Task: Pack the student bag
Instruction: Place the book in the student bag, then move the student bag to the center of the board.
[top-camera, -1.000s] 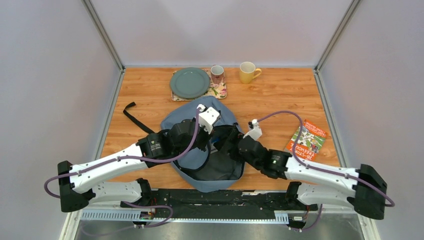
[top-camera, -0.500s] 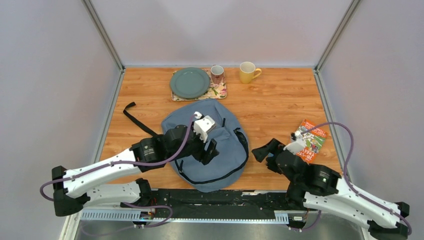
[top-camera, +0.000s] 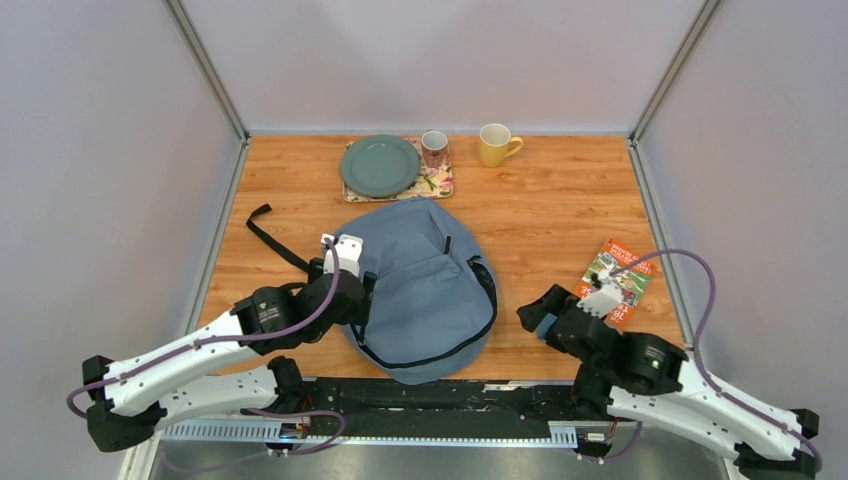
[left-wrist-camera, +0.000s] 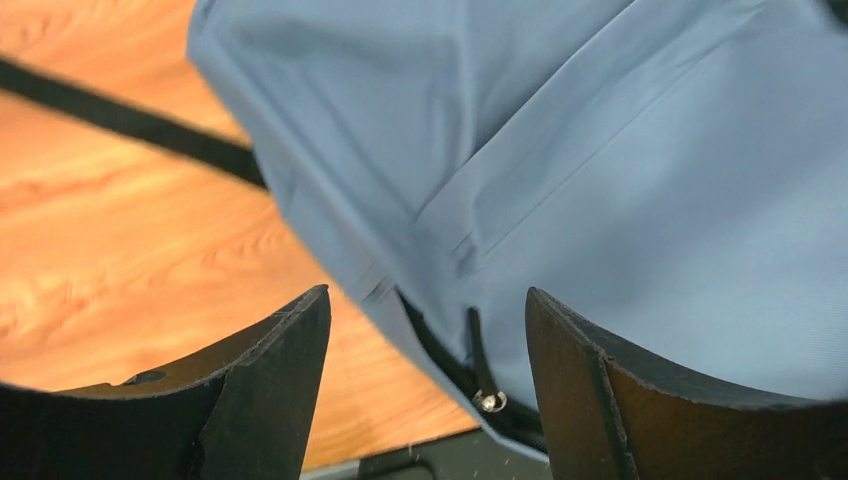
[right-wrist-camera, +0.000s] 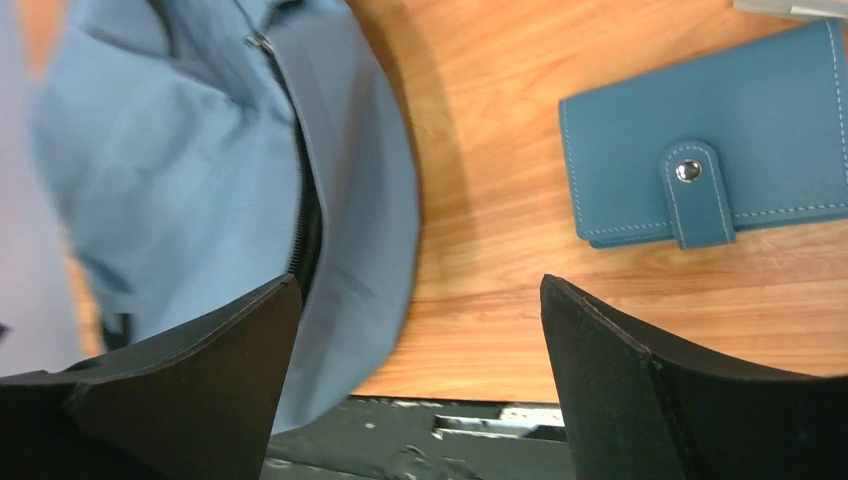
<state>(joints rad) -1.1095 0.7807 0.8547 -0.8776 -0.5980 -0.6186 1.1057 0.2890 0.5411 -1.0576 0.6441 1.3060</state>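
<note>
Student bag (top-camera: 425, 285), soft grey-blue fabric, rounded, with black zippers, lies flat at mid-worktop (top-camera: 560, 190) near the front edge of the wood-grain surface, one black webbing strap (top-camera: 270, 235) trailing left. The left arm (top-camera: 190, 350) holds its jaws open over the bag's left rim. The right arm (top-camera: 695, 400) spreads its jaws wide above bare wood between the bag and one blue stitched wallet (right-wrist-camera: 700, 180) with a snap tab. At the back: one round green plate (top-camera: 379, 165) on one floral mat (top-camera: 437, 183), and two mugs, a patterned mug (top-camera: 434, 148) and a yellow mug (top-camera: 493, 144). One glossy book (top-camera: 622, 275) lies at right.

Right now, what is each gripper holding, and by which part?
Nothing is held: the left gripper is open over the bag, the right gripper open beside it.
</note>
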